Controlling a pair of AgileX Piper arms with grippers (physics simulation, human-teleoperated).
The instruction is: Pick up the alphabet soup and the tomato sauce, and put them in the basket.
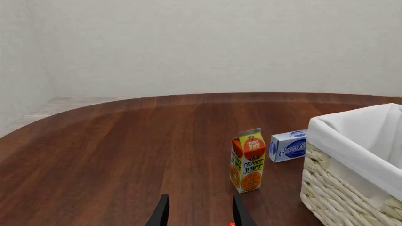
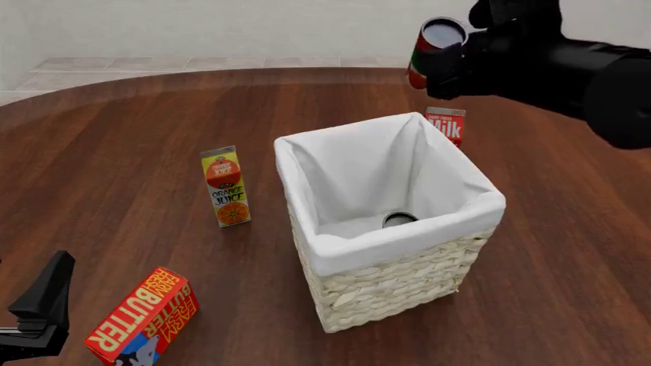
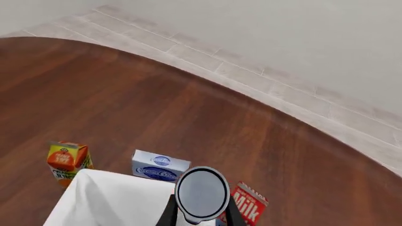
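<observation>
My right gripper [image 2: 460,59] is shut on the tomato sauce [image 2: 431,53], a red can with a green label patch, and holds it high above the table behind the basket's far right corner. The right wrist view shows the can's round top [image 3: 202,192] between the fingers. The basket [image 2: 386,286] stands mid-table, pale wicker with a white lining [image 3: 107,197]; it also shows in the left wrist view [image 1: 339,197]. A round can top [image 2: 400,219], likely the alphabet soup, lies on the basket's floor. My left gripper [image 2: 41,305] is open and empty, low at the near left [image 1: 199,214].
An orange juice carton [image 2: 226,186] [image 1: 247,160] stands left of the basket. A cream cheese box [image 1: 287,146] [image 3: 158,167] lies behind the basket. A red milk carton [image 2: 444,124] stands behind its far right corner. A butter box [image 2: 142,316] lies beside my left gripper.
</observation>
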